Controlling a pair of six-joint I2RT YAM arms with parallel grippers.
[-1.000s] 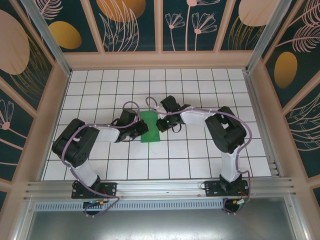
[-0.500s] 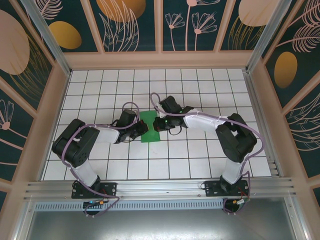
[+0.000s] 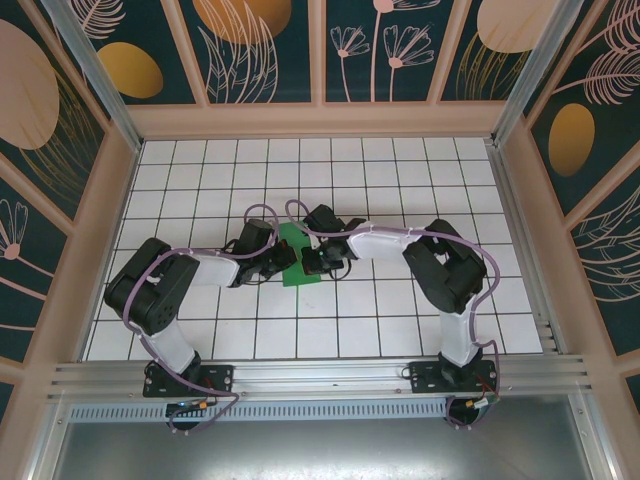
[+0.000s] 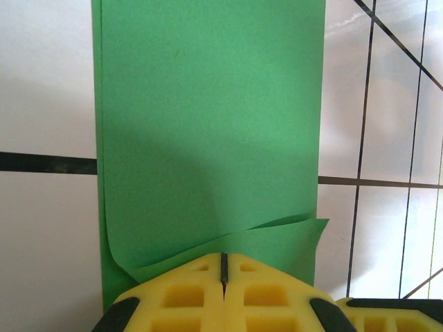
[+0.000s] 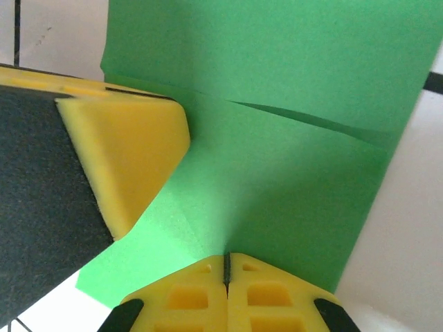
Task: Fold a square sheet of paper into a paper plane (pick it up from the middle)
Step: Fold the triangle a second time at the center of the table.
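Observation:
The green sheet of paper (image 3: 293,243) lies on the white tiled table, folded into a narrow strip; no dart shape shows. My left gripper (image 3: 282,259) is at its left edge and my right gripper (image 3: 311,263) sits over its right half, the two close together. In the left wrist view the strip (image 4: 208,124) runs away from my shut gripper (image 4: 223,260), and its upper layer curls up just ahead of the tips. In the right wrist view my shut gripper (image 5: 226,259) rests on the paper (image 5: 297,83), with the left gripper's yellow finger (image 5: 128,155) pressing nearby.
Wooden side walls (image 3: 112,190) and a back wall (image 3: 320,120) enclose the tiled table (image 3: 400,180). An aluminium rail (image 3: 320,378) runs along the near edge by the arm bases. Purple cables (image 3: 262,212) loop above both wrists.
My right gripper has slid left across the paper, covering more of it and ending close to the left gripper. The left arm and the paper have stayed put.

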